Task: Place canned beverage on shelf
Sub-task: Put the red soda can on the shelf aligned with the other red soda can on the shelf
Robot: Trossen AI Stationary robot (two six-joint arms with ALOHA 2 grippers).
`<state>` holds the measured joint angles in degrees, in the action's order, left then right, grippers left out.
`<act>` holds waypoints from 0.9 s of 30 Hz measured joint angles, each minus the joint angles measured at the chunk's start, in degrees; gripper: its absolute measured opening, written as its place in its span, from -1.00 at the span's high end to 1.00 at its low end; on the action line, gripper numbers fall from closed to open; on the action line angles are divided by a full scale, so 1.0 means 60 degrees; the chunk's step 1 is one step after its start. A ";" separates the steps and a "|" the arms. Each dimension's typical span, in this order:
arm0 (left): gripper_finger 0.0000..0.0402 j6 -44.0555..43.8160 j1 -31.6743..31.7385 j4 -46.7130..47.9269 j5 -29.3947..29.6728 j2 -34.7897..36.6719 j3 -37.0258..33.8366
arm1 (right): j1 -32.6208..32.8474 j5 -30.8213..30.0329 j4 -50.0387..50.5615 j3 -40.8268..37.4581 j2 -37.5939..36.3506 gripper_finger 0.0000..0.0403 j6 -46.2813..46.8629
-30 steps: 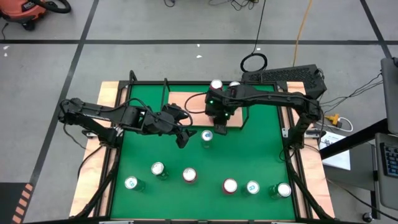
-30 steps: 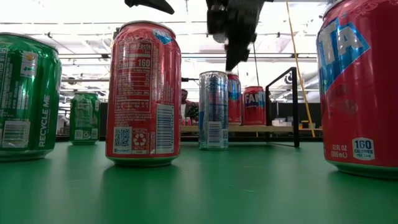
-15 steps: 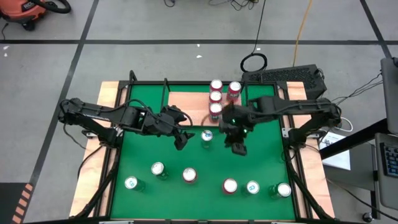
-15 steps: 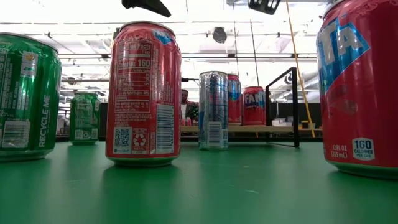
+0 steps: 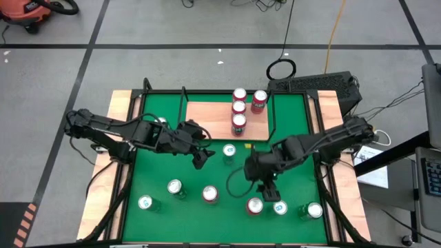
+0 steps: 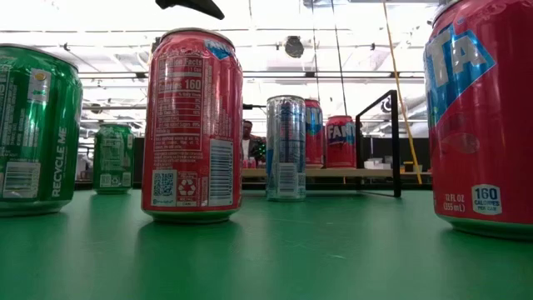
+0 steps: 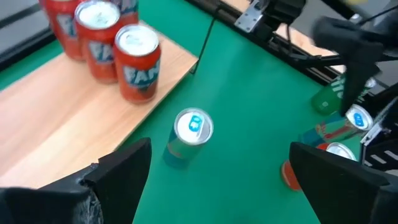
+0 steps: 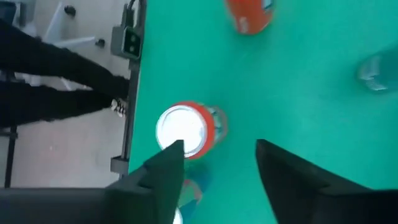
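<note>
The shelf (image 5: 213,117), a light-wood board with a thin black rail, lies at the table's far middle. Several red cans (image 5: 238,122) stand on its right part; they also show in the left wrist view (image 7: 137,62). My right gripper (image 5: 265,187) is open and empty above the near row, just on the far side of a red can (image 5: 255,205) (image 8: 186,130). My left gripper (image 5: 200,157) is open and empty, just left of a slim silver-blue can (image 5: 229,151) (image 7: 189,134) that stands on the green mat.
More cans stand in the near row: green ones (image 5: 145,202) (image 5: 175,187) (image 5: 314,211), a red one (image 5: 209,193) and one beside the red can (image 5: 280,207). Black frame rails (image 5: 318,148) and pale wooden strips (image 5: 117,103) edge the table.
My right gripper has left the shelf, where a red can now stands uncovered, and has gone toward the table's near edge and a little right, to above the near row's red can. My left gripper has barely moved.
</note>
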<state>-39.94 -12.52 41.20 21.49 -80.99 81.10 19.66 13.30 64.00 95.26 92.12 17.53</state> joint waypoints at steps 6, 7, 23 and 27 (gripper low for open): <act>-0.90 -0.0863 -0.0172 0.0674 0.0059 0.0000 0.0000 | 0.0730 -0.0011 -0.0378 0.0000 0.0362 -0.41 -0.0075; -0.90 -0.1004 -0.0210 0.0816 0.0057 0.0000 0.0000 | 0.0832 -0.0015 -0.0496 0.0000 0.0436 -0.47 -0.0119; -0.90 -0.2050 -0.0873 0.1318 0.0396 0.0000 0.0000 | 0.1535 -0.0927 -0.1089 0.0000 0.2242 -0.82 -0.0793; -0.90 -0.2020 -0.0939 0.1390 0.0398 0.0000 0.0000 | 0.1527 -0.0706 -0.1089 0.0000 0.2620 -0.82 -0.0597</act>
<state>-52.06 -18.16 49.54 23.88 -80.99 81.10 28.81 9.06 57.47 95.26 107.84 13.96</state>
